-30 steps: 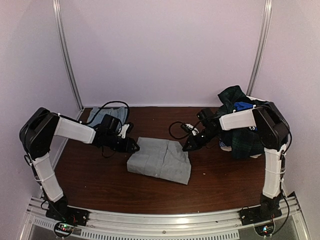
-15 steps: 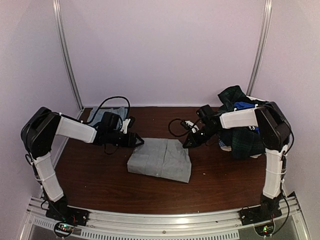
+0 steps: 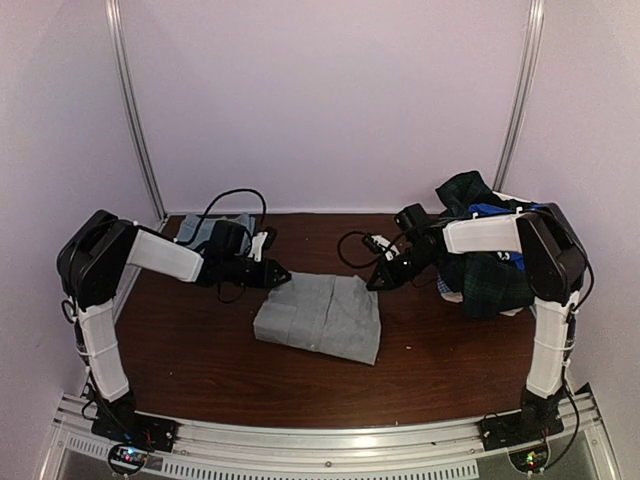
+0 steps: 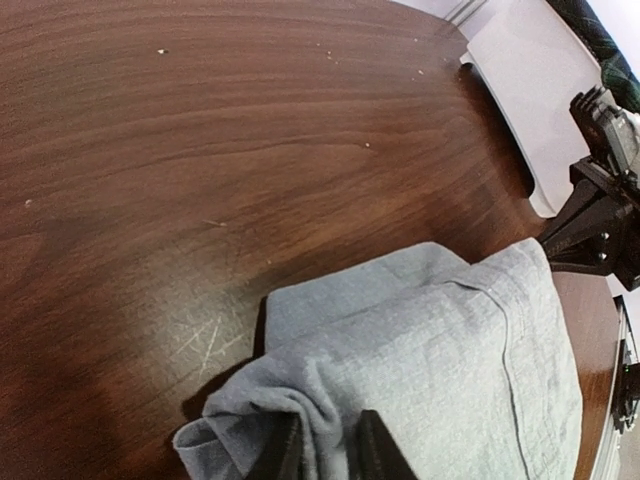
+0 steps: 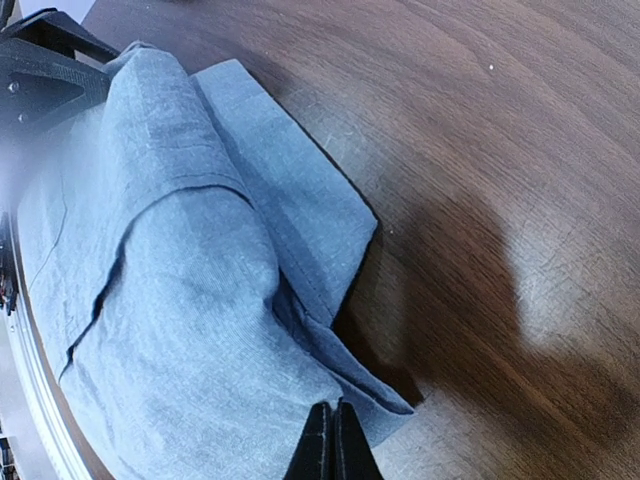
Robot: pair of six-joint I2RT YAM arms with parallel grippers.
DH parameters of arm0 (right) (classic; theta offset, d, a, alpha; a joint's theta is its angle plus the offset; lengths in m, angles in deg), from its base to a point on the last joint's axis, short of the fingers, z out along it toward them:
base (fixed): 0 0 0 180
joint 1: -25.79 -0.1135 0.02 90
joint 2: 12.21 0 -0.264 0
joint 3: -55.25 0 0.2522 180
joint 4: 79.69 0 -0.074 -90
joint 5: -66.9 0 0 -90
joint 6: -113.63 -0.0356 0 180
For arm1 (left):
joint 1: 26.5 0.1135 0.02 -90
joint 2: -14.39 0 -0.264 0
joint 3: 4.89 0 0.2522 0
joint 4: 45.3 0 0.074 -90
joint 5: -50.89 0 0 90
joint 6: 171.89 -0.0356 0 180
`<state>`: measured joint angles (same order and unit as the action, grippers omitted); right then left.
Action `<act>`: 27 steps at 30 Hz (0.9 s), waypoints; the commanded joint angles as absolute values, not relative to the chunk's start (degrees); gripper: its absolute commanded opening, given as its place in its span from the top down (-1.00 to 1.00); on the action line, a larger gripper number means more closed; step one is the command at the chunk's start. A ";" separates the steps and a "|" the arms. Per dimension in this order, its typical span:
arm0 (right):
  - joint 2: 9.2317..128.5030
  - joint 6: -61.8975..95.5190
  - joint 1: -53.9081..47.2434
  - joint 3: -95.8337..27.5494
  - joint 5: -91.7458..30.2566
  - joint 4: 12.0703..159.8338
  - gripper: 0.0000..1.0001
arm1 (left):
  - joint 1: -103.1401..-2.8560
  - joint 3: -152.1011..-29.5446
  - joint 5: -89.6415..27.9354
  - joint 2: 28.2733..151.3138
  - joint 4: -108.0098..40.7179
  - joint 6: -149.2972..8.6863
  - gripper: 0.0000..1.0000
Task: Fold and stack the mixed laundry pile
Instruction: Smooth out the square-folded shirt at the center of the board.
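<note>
Top view: pile (image 3: 485, 270) is mostly unfolded, heaped back right just behind the right gripper (image 3: 376, 283). Only one grey garment (image 3: 320, 318) lies half folded mid-table. Left wrist: left gripper (image 4: 325, 452) pinches a bunched garment corner. Right wrist: right gripper's pressed together at another corner, can't tell if it's got cloth.

The top camera looks down from behind the arms over the table (image 3: 200, 370). Cameras close behind left claw (image 4: 328, 448) and right claw (image 5: 332, 430) face the grey garment (image 3: 320, 318) ahead, seemingly shared by all.
</note>
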<state>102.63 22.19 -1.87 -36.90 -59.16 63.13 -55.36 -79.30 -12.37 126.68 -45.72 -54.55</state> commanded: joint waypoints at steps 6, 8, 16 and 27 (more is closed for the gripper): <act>97.25 22.24 -2.41 -35.11 -56.69 64.30 1.00 | -54.97 -75.48 -17.34 115.74 -45.91 -56.37 1.00; 96.12 21.89 -2.42 -35.66 -56.50 64.58 1.00 | -54.98 -75.71 -18.26 114.30 -44.22 -57.37 1.00; 102.84 22.68 -2.33 -41.88 -53.55 63.62 1.00 | -54.54 -80.10 -24.07 119.33 -39.92 -60.12 1.00; 112.02 20.90 -2.43 -44.04 -50.00 70.48 1.00 | -53.83 -83.29 -31.20 132.12 -43.21 -59.75 1.00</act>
<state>109.41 21.71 -2.81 -41.97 -53.10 69.51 -54.88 -80.94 -26.58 129.34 -42.28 -58.64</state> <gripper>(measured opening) 0.009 0.017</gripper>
